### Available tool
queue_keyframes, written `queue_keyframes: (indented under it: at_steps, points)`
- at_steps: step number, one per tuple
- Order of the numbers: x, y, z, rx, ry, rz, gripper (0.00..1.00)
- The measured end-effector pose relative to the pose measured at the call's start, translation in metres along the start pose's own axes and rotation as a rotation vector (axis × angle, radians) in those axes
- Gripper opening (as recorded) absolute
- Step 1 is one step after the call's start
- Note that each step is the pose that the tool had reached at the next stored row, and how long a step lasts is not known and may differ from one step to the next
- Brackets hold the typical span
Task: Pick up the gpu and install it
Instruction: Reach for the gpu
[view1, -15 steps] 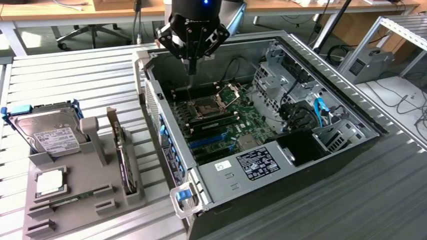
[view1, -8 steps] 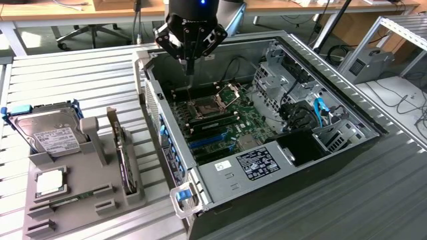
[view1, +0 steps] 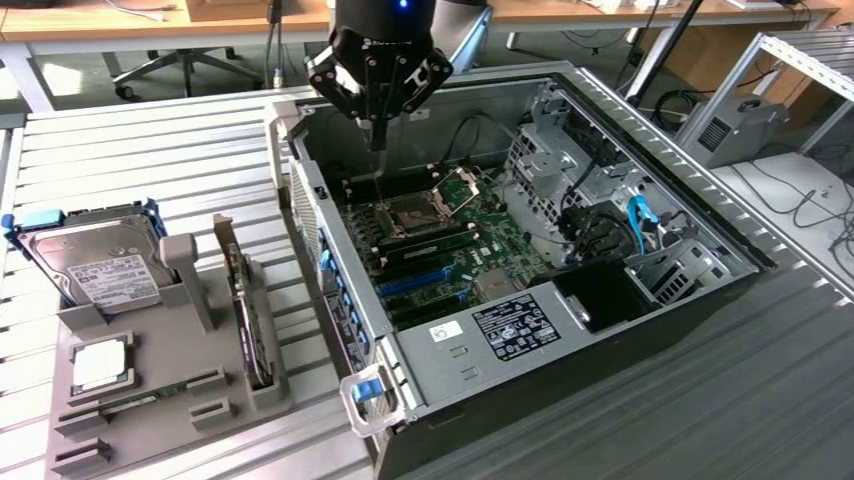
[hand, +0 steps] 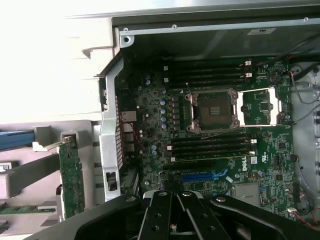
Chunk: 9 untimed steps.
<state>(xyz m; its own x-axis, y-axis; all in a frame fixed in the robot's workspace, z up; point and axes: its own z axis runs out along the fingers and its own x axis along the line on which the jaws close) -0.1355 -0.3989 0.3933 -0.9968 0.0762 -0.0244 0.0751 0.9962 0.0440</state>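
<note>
- toward the lower left of the exterior view, the gpu (view1: 248, 305) stands on its long edge in a slot of the grey holder (view1: 134, 440). it is just beside a grey upright post (view1: 187, 275) and near the hard drive (view1: 96, 262) in its blue frame, and it is not yet picked up.
- risk, grasp: the card is thin and stands tall in a narrow slot, so a pinch placed off-centre would probably tilt it or let it slip. an approach too close to the post could strike it.
- risk, case: the motherboard (view1: 461, 245) lies bare inside the open computer case (view1: 627, 130), with the cpu socket (view1: 400, 215) uncovered roughly beneath the tool. any descent here could, by this reading, damage the socket.
- risk, seating: the blue expansion slots (view1: 414, 285) sit close to the case's side wall, so a card brought in askew would likely catch on that wall rather than seat.
- pose: the gripper (view1: 378, 135) hangs at upper centre of the exterior view. it points straight down over the upper part of the case, well apart from the gpu.
- gripper state: its jaws are pressed together with nothing between them.
</note>
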Motion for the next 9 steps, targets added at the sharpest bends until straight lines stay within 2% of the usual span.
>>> queue_keyframes:
  at_steps: [9]
  points:
    - [0.0047,-0.0004,-0.0001,0.0000,0.0000,0.000,0.11]
